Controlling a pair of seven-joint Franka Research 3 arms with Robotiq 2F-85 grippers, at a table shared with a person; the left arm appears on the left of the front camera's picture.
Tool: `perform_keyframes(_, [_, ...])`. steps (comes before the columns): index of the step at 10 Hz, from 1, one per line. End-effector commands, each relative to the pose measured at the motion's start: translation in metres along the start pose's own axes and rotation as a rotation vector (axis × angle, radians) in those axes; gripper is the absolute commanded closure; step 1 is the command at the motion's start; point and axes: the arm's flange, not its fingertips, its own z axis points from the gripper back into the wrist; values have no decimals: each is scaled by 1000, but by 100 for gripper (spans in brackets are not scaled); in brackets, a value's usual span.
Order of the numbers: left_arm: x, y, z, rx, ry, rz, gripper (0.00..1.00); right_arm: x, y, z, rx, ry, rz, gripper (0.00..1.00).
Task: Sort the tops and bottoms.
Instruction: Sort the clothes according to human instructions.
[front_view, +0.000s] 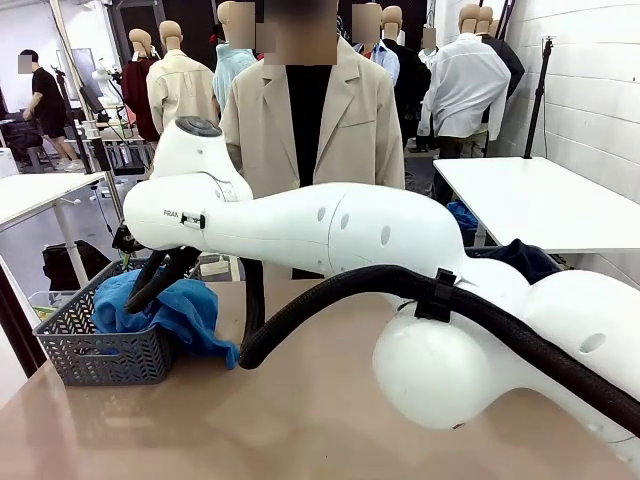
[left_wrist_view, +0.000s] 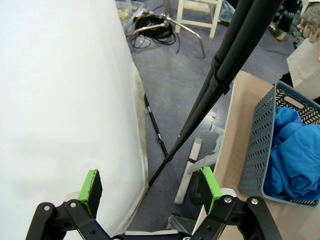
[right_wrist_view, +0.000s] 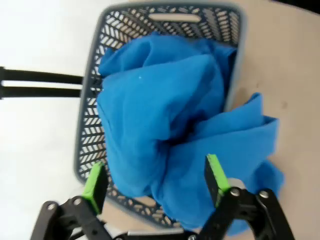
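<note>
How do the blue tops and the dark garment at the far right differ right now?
The tops are bright blue; the dark garment is navy, almost black. The tops sit heaped in the grey basket at the left, part spilling over its rim onto the table; the dark garment lies far right, behind the right arm. Both are crumpled soft fabric.

A smooth, light-brown table top (front_view: 300, 420) is seen, with a grey perforated plastic basket (front_view: 100, 350) set directly on it near its left edge. A bright cobalt-blue soft fabric top (front_view: 190, 320) is heaped in the basket — part of it is draped over the basket's rim and rests on the table surface just beside the basket.
</note>
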Motion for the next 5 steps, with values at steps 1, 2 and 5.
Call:
perform_keyframes(1, [-1,-1,0,8,5,19,0,52,63,-4,-209,62,30,0])
perform_keyframes(2, [-1,-1,0,8,5,19,0,46,51,22,-366,87,32,0])
perform_keyframes(5, [-1,-1,0,8,5,19,0,26,12,74,-326,242,14,0])
